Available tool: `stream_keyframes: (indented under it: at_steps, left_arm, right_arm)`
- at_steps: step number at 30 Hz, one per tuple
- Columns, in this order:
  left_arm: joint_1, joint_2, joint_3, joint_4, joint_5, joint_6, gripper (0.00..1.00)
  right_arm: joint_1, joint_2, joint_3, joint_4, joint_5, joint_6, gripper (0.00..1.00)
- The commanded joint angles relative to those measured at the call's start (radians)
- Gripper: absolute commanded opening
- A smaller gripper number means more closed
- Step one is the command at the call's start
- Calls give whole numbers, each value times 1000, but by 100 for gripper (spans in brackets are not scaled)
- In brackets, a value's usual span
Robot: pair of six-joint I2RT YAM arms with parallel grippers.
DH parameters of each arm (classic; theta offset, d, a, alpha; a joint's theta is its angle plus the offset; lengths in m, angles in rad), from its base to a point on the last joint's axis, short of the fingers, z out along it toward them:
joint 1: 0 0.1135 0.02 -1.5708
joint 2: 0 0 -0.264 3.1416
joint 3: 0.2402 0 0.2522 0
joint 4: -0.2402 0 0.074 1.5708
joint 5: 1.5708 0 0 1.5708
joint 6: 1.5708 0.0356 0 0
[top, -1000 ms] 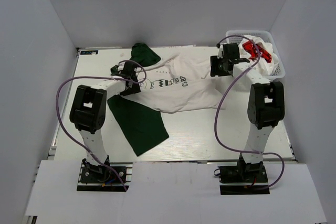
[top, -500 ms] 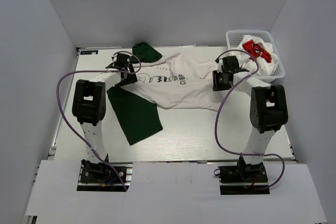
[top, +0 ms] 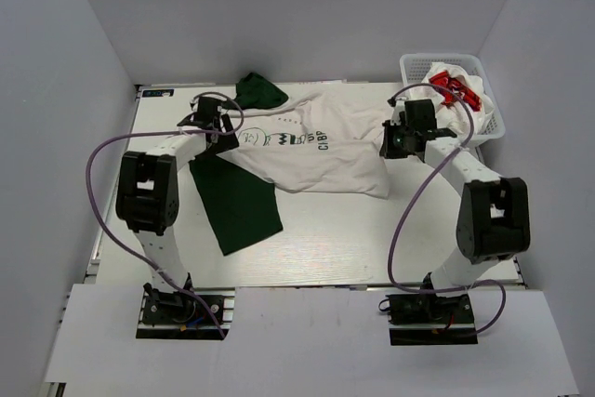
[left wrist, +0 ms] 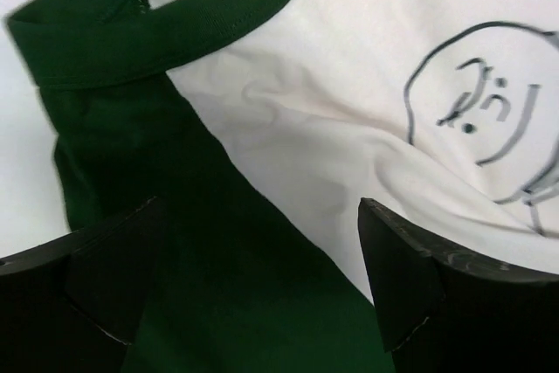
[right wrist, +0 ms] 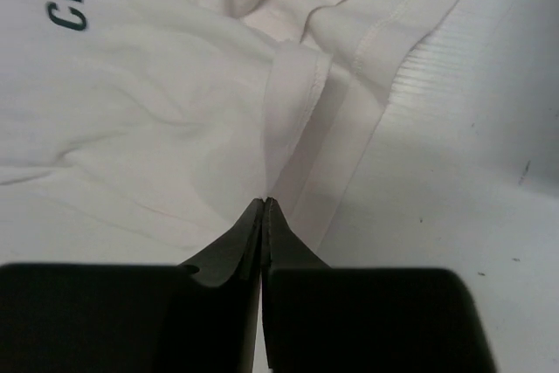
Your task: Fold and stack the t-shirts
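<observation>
A: Where's the white t-shirt with green sleeves (top: 316, 151)?
B: It's spread across the tabletop (top: 372, 230), drawing up. On the right arm (top: 456, 160) the jaws are pinched tight on a thin fold of its stitched edge, probably to tug the cloth smooth.
A: And the left arm (top: 177, 144)?
B: Jaws wide apart, gripping nothing, poised over the green collar band and soft, rumpled knit.

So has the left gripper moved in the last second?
Yes. The left gripper has shifted slightly away from the near edge of the table.
</observation>
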Motion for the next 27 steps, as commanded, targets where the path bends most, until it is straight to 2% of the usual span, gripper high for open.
stream_keyframes:
  at_steps: [1,2,3,4,6,7,8,10,11,12,13,14,15,18,21,27]
  left_arm:
    - [6,-169,-5,-23,1,-20,100]
    - [6,-193,-5,-36,16,-30,100]
    - [6,-219,-5,-46,47,-46,100]
    - [6,-276,-5,-62,62,-60,100]
    - [-18,-342,-59,-89,72,-106,100]
    - [-18,-382,-121,-89,85,-119,100]
    - [-18,-460,-160,-100,131,-155,100]
    - [-18,-537,-291,-100,177,-197,100]
    - [-18,-578,-337,-100,213,-212,100]
    - [-18,-653,-432,-109,231,-241,100]
    - [-18,-686,-476,-118,249,-257,100]
    - [-18,-715,-514,-128,262,-276,100]
    - [-18,-762,-577,-167,273,-290,100]
    - [-18,-823,-674,-227,305,-330,100]
    - [-18,-888,-743,-215,354,-349,100]
    - [-18,-873,-822,-240,375,-349,100]
  right_arm:
    - [3,-83,-10,-4,15,51,7]
    - [3,-97,-10,-41,33,67,20]
    - [0,-105,-33,-44,49,94,29]
    - [0,-135,-45,-44,77,110,30]
    - [-1,-171,-121,5,96,156,11]
    - [-1,-238,-142,38,94,166,8]
    - [-1,-260,-175,70,90,177,8]
    - [-4,-327,-206,92,88,179,16]
    - [-1,-333,-206,91,105,180,23]
    - [-1,-340,-202,60,106,177,53]
    - [0,-335,-199,48,112,191,64]
    - [-1,-332,-200,33,125,208,81]
    - [-3,-321,-205,11,123,217,90]
    - [-1,-295,-237,-1,140,283,90]
    - [-1,-275,-278,14,126,307,90]
    - [-3,-266,-315,43,132,327,90]
